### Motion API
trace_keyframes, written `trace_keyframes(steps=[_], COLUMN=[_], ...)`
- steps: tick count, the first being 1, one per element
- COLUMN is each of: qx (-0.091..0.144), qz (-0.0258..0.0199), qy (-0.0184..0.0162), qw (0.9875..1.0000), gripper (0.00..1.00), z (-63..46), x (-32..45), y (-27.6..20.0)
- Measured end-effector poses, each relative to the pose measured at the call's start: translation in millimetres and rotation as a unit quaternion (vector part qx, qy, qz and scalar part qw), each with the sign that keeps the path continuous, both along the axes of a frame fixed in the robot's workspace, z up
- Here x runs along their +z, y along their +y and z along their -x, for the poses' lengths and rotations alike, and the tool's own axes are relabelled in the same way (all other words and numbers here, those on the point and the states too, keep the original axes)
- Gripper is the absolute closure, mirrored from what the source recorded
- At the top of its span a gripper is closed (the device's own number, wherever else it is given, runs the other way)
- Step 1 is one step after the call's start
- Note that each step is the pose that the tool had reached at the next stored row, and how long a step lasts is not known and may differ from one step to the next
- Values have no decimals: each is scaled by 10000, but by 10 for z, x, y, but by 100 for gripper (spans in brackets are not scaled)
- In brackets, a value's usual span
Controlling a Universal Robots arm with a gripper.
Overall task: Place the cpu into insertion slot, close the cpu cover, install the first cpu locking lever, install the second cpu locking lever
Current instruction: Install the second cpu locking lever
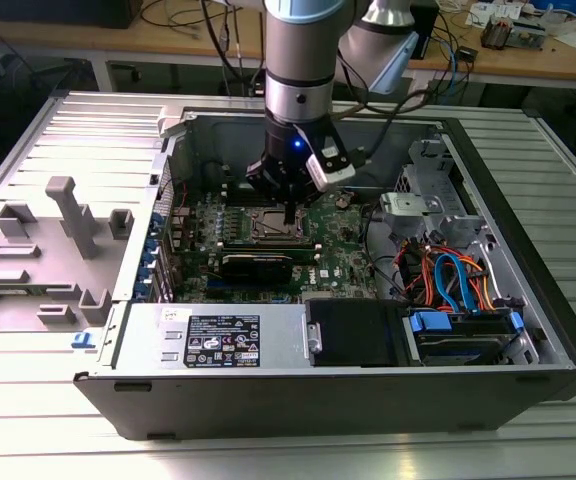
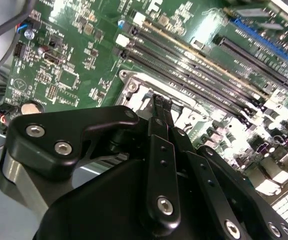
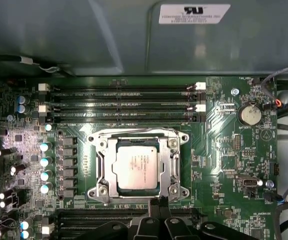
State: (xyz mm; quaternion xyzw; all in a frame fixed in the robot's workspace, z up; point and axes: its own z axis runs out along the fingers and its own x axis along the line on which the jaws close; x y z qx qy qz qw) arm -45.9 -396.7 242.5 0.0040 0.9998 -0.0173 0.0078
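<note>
Inside the open case, cpu [image 3: 135, 168] lies flat, cover [image 3: 136, 145] down; hand [image 3: 160, 206] pinched narrow.

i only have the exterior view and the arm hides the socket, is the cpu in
Observer: Yes. In the first wrist view the cpu lies flat in the insertion slot, silver top up.
Operator: cover up or down
Observer: Down. The cpu cover lies flat, framing the chip.
Operator: and the fingers
Observer: In the second wrist view the gripper has its fingers together, tips right at the cover's edge.
</note>
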Motion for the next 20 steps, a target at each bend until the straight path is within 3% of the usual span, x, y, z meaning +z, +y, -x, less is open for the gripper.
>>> trace_keyframes(steps=[6,20], qx=[-1,0], qz=[0,0], qy=[0,0], qw=[10000,10000], gripper=[89,89], z=[1,0], x=[0,0], y=[-93,-108])
